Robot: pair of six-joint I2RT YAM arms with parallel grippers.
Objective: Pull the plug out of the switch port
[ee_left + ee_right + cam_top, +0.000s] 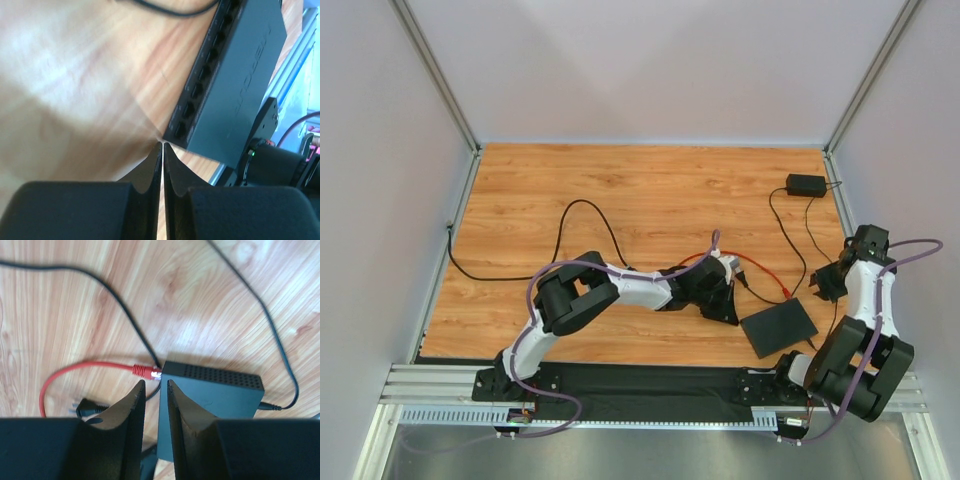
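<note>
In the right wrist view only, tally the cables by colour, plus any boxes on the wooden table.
Red cable with a red plug: 1
Black cables: 2
Thin flat matte-black box: 1
Total: 4

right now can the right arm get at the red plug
Probably yes. The red plug sits in the open at the corner of the switch, just ahead of the right gripper, with nothing over it. A black cable runs close beside it, and the jaws stand only narrowly apart.
</note>
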